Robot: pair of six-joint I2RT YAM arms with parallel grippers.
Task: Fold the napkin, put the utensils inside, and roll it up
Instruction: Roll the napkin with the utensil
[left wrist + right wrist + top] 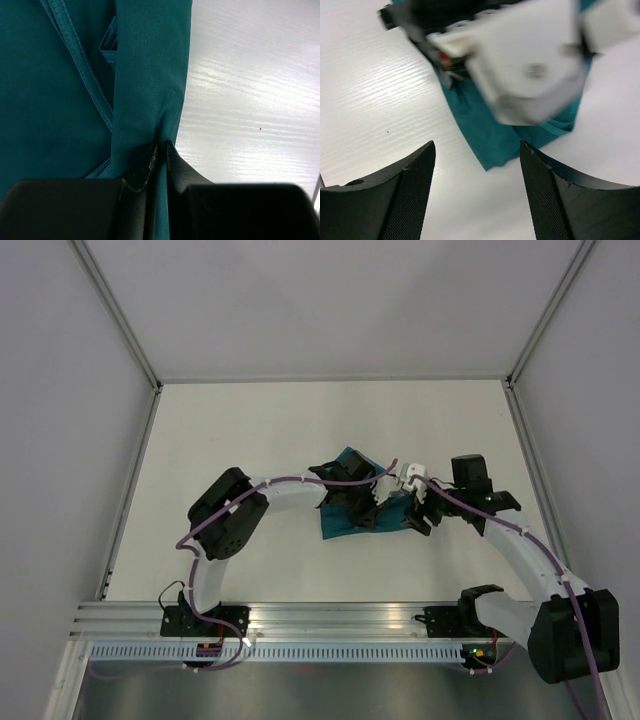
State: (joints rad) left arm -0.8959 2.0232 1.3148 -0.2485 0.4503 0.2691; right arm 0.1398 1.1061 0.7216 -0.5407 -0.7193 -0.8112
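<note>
Nearest the lens, the left arm [228,515] and right arm [525,555] bend out from the rail [330,616] toward the napkin [338,525]. Around the napkin spreads the white table [250,430]. No utensils show beside the cloth; whether any lie under it I cannot tell. The napkin itself lies bunched and partly doubled over, its hems crossing. On top of it, the left gripper [161,150] pinches a raised fold. Just beside its right corner hovers the right gripper [477,144], jaws wide, holding nothing. Folding looks unfinished. Next, the free claw wants bringing in to grip the napkin's edge, the left gripper then letting go.
</note>
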